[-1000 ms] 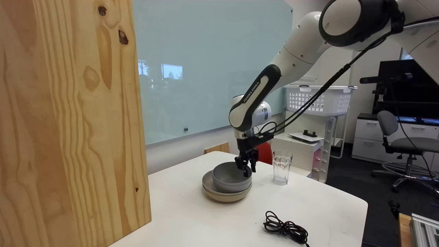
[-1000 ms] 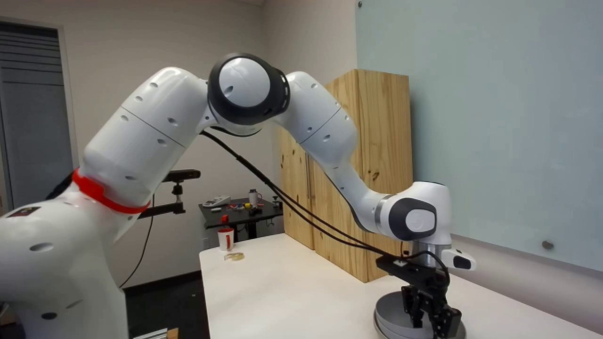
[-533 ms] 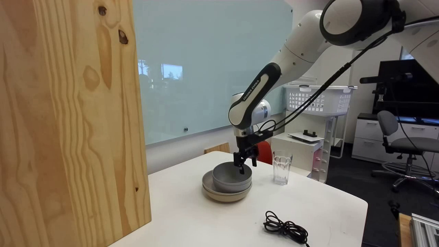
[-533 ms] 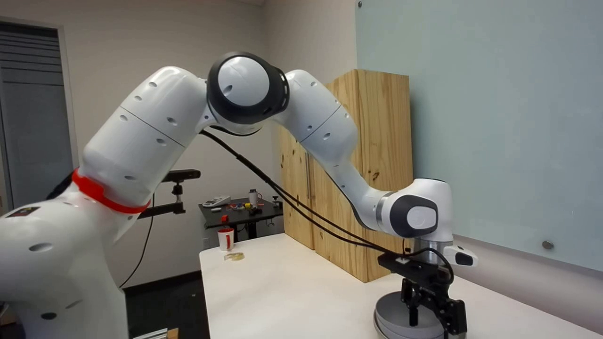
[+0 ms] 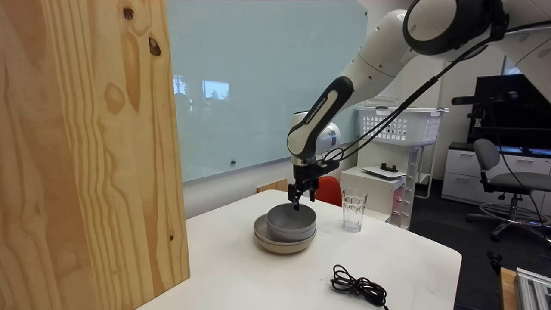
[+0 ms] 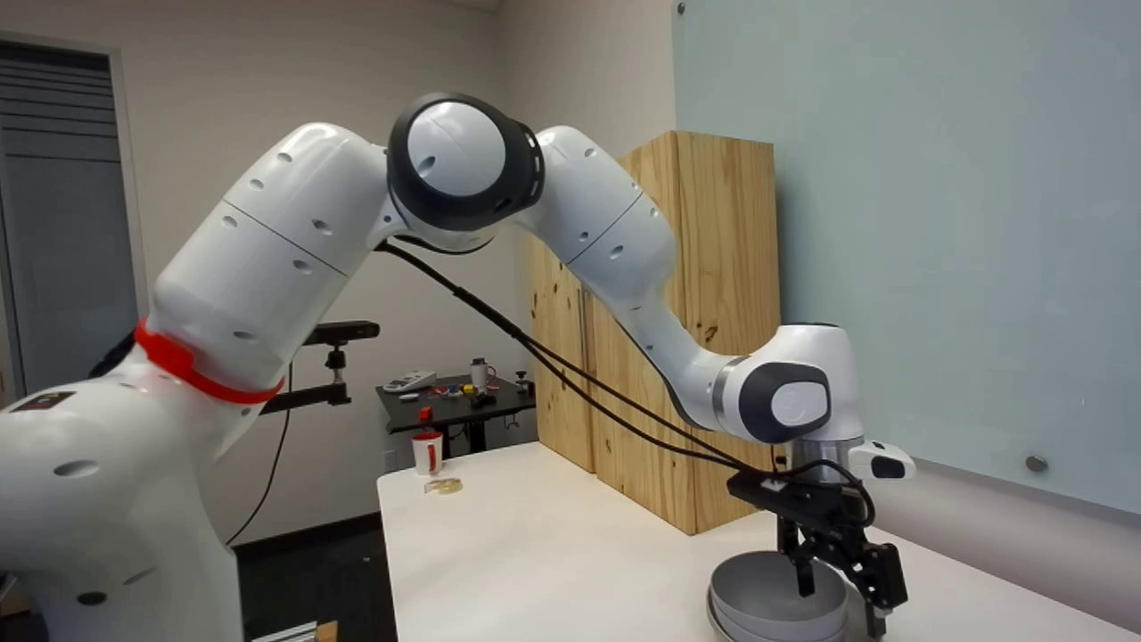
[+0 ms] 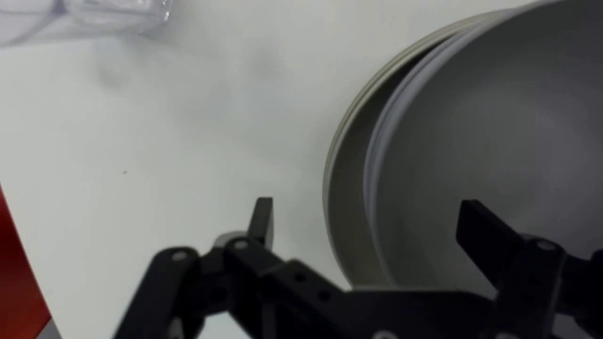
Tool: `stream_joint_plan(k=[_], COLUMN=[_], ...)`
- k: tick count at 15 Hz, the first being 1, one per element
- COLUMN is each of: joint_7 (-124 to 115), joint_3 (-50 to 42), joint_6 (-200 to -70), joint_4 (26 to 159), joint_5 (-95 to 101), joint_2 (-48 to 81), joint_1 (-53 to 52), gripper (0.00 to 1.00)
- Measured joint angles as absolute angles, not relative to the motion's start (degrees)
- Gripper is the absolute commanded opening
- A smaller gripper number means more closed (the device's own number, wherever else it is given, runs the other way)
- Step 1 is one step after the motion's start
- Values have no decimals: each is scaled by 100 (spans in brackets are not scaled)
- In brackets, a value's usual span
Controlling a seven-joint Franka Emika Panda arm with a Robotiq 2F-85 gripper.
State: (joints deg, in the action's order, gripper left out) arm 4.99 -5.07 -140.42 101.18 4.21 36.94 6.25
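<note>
Grey bowl (image 5: 289, 224) is sitting inside a wider beige dish (image 5: 284, 249) on the white table (image 5: 232, 275), a bit off-centre in an exterior view. Both show doubled rim lines up close, so it's hard to tell whether each is one piece or a nested pair. The gripper (image 7: 367, 205) hangs right over the edge with its fingers (image 7: 261, 223) spread wide: one's above the inside of the bowl, the other's out past both rims over the table, so the rims run between them. There's a clear glass (image 5: 354, 213) upright near the dish, a coiled black cord (image 5: 361, 288) lying well apart from it, and a red chair (image 5: 328, 190) behind. In an exterior view a red-and-white mug (image 6: 428, 455) stands at the table's far end.
</note>
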Motion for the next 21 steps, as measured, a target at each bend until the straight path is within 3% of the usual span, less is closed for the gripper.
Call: stream_joint_plan(k=[1, 11, 21], joint_7=[499, 491, 479], joint_3=[-507, -499, -453], joint_6=[-14141, -14233, -14086], joint_4=[10119, 10119, 10118], joint_5=[421, 382, 346], joint_2=[3693, 3654, 3521], joint_1=[625, 633, 651], gripper=[74, 0, 1])
